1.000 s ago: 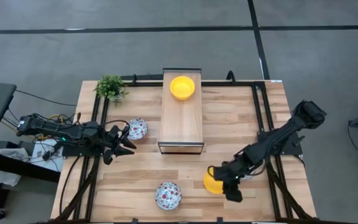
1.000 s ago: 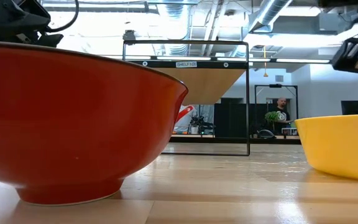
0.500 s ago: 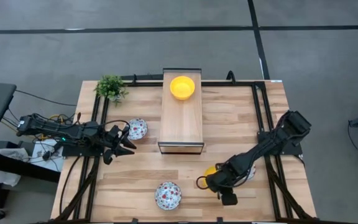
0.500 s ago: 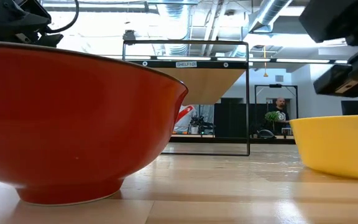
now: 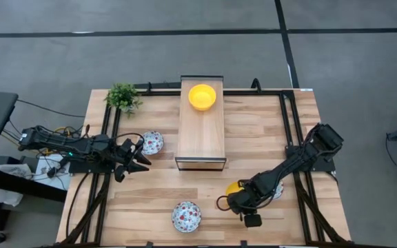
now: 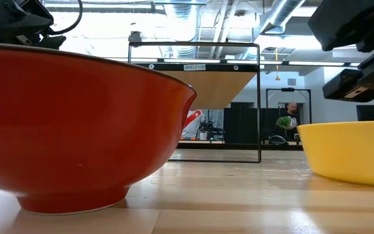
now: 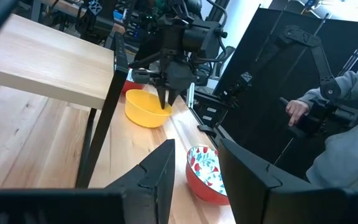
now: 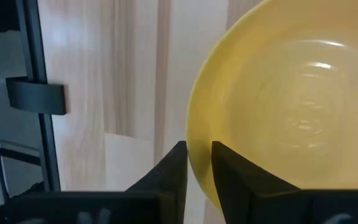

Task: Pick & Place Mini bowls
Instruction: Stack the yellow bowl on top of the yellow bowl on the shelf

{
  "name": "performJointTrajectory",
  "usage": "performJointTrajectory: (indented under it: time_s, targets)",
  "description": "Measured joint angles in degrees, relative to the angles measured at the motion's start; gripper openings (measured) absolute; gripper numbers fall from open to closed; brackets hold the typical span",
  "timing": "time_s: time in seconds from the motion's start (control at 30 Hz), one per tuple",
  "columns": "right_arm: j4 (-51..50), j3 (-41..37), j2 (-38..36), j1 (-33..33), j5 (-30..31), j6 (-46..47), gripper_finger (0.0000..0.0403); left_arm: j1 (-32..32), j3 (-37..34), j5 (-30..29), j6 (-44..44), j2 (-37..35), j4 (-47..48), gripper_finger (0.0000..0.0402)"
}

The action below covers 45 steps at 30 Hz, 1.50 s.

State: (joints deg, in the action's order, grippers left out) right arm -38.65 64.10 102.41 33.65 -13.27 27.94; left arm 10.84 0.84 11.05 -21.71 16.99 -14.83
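A yellow mini bowl (image 5: 233,187) stands at the table's near right, and my right gripper (image 5: 242,201) is closing on its rim. That bowl also shows in the left wrist view (image 7: 145,110) and the low view (image 6: 349,153). Another yellow bowl (image 5: 202,96) sits on the wooden shelf (image 5: 200,134). One floral bowl (image 5: 152,142) rests on the table beside my left gripper (image 5: 140,153), which stands open and level at the left, touching nothing. A second floral bowl (image 5: 186,215), red outside, sits near the front edge. My right gripper has the yellow bowl's rim (image 8: 195,146) between its two fingers, one finger (image 8: 225,171) inside the bowl and one (image 8: 174,171) outside. The fingers come steeply down from above, on the rim's near side (image 7: 166,107). The bowl stays upright with its base on the table.
A small potted plant (image 5: 123,96) stands at the far left corner. The shelf's dark metal legs (image 7: 107,106) rise between the two arms. Another red-sided bowl (image 7: 129,86) lies under my right arm. A person's hand and grey sleeve (image 7: 344,124) show beyond the table's near side.
My right gripper has come down and toward the table's left, tipping steeper, onto the near-right yellow bowl. In the low view that bowl has slid a little toward the table's left.
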Motion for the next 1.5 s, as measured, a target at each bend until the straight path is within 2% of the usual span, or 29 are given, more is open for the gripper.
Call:
performJointTrajectory:
  time_s: [0.17,0.4,0.53,0.8,1.17,1.37,1.5]
  targets:
    - [-0.11,0.13,-0.11,-0.02,0.21,0.00,0.0011,-0.01,0.00,0.00,0.00,0.00,0.02,0.0121]
    - [-1.49,0.30,-0.13,-0.02,1.22,1.92,0.0005,-0.01,0.00,0.00,0.00,0.00,0.33,0.0121]
    - [-7.45,3.41,0.06,-0.04,1.69,1.77,0.0002,-0.01,0.00,0.00,0.00,0.00,0.33,0.0121]
    - [-27.44,18.99,0.13,-1.29,3.39,-3.88,0.0001,-0.01,0.00,0.00,0.00,0.00,0.39,0.0121]
    - [-50.54,43.48,0.12,-5.12,14.25,-7.79,0.0001,0.01,0.00,-0.02,0.00,0.00,0.44,0.0121]
    - [-51.18,52.60,-0.02,-9.46,20.87,-18.01,0.0000,0.01,0.00,-0.02,0.00,0.00,0.44,0.0121]
    - [-51.19,55.50,0.17,-14.17,24.90,-25.98,0.0000,0.02,0.00,-0.01,0.00,0.00,0.44,0.0121]
